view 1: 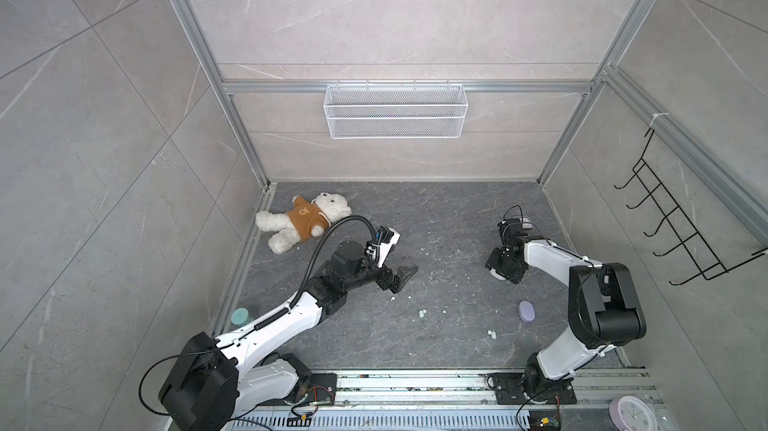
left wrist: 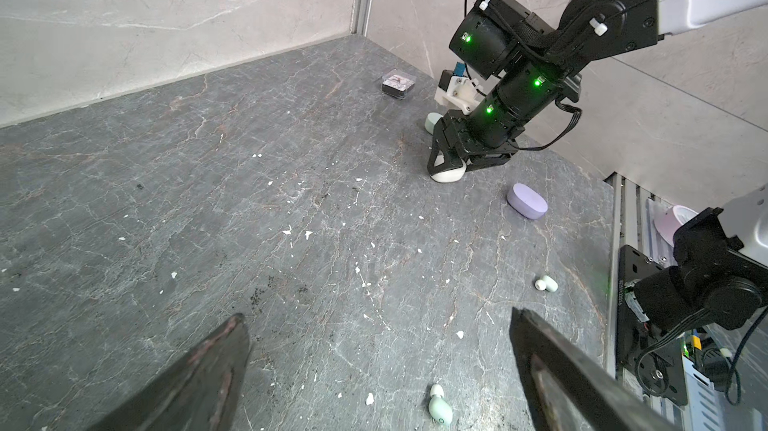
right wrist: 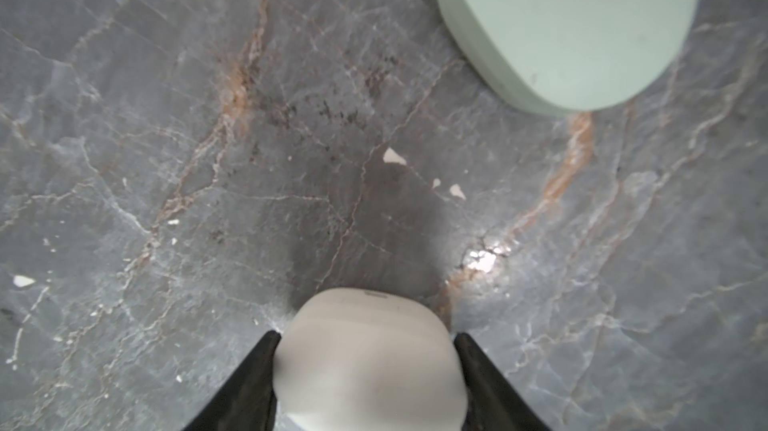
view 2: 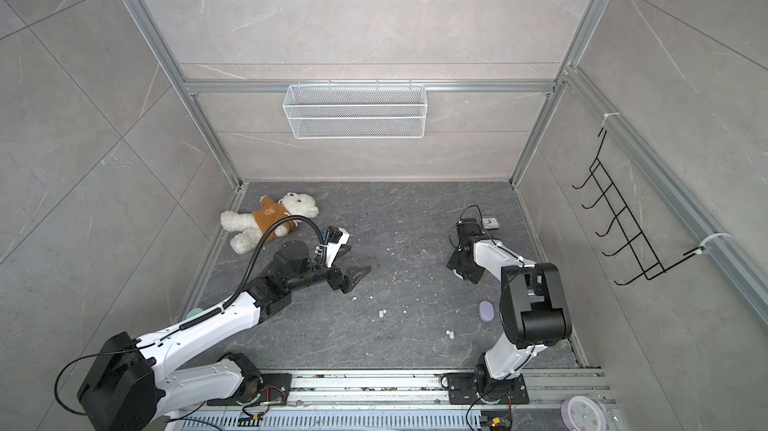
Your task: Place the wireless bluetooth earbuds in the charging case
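My right gripper (right wrist: 365, 336) is shut on a white charging case (right wrist: 368, 366), low over the dark floor (left wrist: 448, 175) (view 1: 495, 274). A mint green case (right wrist: 569, 25) lies closed just beyond it. A lilac case (view 1: 527, 310) (left wrist: 527, 201) lies closed nearer the rail. Two mint earbuds (view 1: 422, 313) (left wrist: 439, 408) lie mid-floor, just short of my left gripper (left wrist: 376, 314) (view 1: 401, 279), which is open and empty. A pair of white earbuds (view 1: 492, 333) (left wrist: 546, 283) lies between the mint ones and the lilac case.
A teddy bear (view 1: 303, 221) lies at the back left. A small clear box (left wrist: 398, 84) sits near the right wall. A teal round thing (view 1: 240, 316) is beside the left arm. White crumbs dot the floor. A wire basket (view 1: 395, 111) hangs on the back wall.
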Motion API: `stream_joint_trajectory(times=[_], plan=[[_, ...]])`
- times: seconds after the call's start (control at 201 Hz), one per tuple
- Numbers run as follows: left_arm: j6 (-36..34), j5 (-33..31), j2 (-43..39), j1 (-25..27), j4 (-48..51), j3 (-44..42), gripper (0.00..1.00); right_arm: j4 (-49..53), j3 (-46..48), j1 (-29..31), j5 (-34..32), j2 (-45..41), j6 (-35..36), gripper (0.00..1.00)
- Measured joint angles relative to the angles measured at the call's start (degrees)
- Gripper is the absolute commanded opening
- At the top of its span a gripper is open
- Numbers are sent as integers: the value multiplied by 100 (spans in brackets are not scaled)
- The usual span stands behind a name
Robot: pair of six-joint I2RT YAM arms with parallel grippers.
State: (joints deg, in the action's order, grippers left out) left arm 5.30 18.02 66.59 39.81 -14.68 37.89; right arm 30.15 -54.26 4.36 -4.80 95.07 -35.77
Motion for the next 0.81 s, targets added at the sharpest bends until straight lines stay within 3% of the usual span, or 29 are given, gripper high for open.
stream_joint_trajectory(times=[0.279,0.552,0.806], plan=[[0,-28,-4,-11,79,2,100,627,-188,-11,118,-199,76,100],[0,-48,-2,-33,149,4,100,1165,-942,-632,549,-581,-92,100],[0,-105,-2,-33,146,4,100,1224,-1250,-1484,911,13,-619,100]])
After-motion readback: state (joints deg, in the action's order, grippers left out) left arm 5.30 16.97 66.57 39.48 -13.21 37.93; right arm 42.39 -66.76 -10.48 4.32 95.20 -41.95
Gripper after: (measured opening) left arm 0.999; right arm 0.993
